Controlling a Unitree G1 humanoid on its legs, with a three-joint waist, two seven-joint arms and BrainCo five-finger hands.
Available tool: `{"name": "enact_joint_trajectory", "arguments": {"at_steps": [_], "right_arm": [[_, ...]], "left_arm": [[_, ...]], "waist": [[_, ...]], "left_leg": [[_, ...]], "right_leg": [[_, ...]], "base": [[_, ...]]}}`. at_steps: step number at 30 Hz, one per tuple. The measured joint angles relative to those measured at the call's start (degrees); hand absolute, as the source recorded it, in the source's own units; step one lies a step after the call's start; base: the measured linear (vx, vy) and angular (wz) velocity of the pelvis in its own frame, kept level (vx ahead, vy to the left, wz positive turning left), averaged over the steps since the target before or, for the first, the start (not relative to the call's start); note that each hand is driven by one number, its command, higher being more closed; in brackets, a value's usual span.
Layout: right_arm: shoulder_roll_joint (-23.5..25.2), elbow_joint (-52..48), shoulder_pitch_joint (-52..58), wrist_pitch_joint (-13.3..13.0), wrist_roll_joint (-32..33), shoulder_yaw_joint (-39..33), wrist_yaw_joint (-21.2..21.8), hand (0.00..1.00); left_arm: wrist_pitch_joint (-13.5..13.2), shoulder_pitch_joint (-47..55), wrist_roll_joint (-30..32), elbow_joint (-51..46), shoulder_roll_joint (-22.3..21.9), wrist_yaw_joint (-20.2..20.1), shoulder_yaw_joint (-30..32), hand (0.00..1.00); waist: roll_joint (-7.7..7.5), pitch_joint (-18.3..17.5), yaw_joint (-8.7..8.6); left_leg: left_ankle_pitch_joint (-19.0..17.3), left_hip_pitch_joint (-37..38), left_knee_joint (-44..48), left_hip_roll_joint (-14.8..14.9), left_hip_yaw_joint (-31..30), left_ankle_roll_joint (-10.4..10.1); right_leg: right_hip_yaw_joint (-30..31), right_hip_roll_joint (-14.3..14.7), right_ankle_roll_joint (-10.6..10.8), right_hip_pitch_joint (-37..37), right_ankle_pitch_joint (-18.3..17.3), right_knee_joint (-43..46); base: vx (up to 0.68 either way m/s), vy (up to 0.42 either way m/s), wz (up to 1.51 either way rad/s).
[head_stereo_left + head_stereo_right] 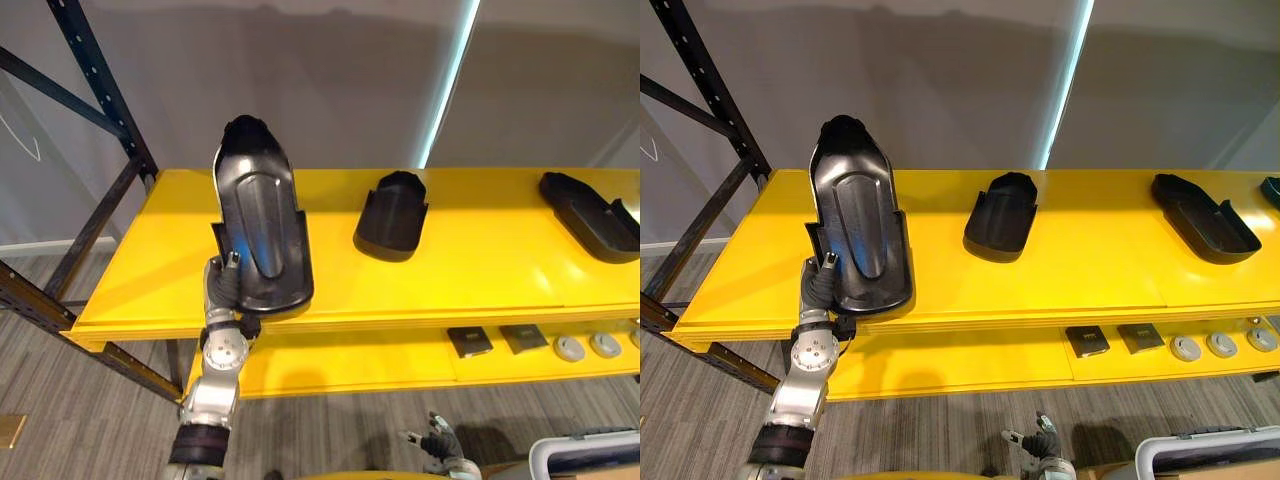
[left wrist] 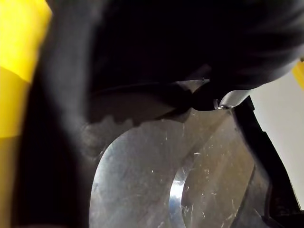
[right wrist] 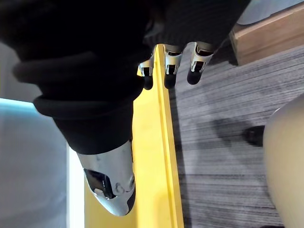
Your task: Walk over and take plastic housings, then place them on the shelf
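Black plastic housing (image 1: 258,225) stands upright in your left hand (image 1: 226,283), whose fingers curl round its lower edge, over the front left of the yellow shelf (image 1: 500,262). A short housing (image 1: 392,215) and a long housing (image 1: 590,215) lie further right. Your right hand (image 1: 437,441) hangs low, fingers loosely straight.

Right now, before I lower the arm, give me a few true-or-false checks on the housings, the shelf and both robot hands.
1. The left robot hand grips a black housing over the left part of the top shelf. True.
2. No housings lie on the top shelf yet. False: two lie there, a middle housing and a right housing.
3. The right robot hand carries another housing. False: it hangs low with relaxed fingers, holding nothing.
4. Dark squares and grey discs lie on the lower shelf. True.
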Motion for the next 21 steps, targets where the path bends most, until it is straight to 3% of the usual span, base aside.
{"name": "enact_joint_trajectory", "arguments": {"at_steps": [9,14,15,21], "right_arm": [[-0.05,0.22,-0.09,-0.02,-0.19,0.35,1.30,0.00],[0.17,0.24,-0.46,-0.06,-0.62,0.32,1.32,0.00],[0.19,0.24,-0.48,-0.06,-0.67,0.33,1.32,0.00],[0.16,1.08,-1.19,-0.27,-1.05,0.34,1.36,0.00]], "left_arm": [[3.76,-8.51,0.34,11.79,5.13,-0.04,2.57,1.00],[4.92,-12.35,0.68,14.11,5.66,0.01,4.03,1.00],[4.93,-12.86,1.08,14.30,5.66,0.02,4.02,0.00],[4.91,-17.15,1.99,16.96,6.37,0.32,4.00,0.00]], "waist": [[-1.09,1.06,-0.19],[-1.38,1.76,-0.22],[-1.39,1.78,-0.26],[-1.45,2.11,-0.54]], "left_leg": [[1.16,-0.94,-1.64,-0.40,-0.10,0.16],[1.40,-1.66,-1.76,-0.40,-0.18,0.18],[1.40,-1.65,-1.86,-0.41,-0.14,0.18],[1.39,-1.48,-2.34,-0.41,0.21,0.18]], "right_leg": [[0.71,-0.01,0.21,-1.31,1.42,-1.52],[0.82,0.06,0.19,-1.99,1.49,-1.50],[1.03,0.07,0.19,-2.01,1.48,-1.56],[1.47,0.15,0.17,-2.21,1.48,-1.62]], "base": [[-0.03,0.002,-0.03],[0.01,0.000,0.01],[0.04,0.003,0.01],[0.02,0.003,-0.02]]}}
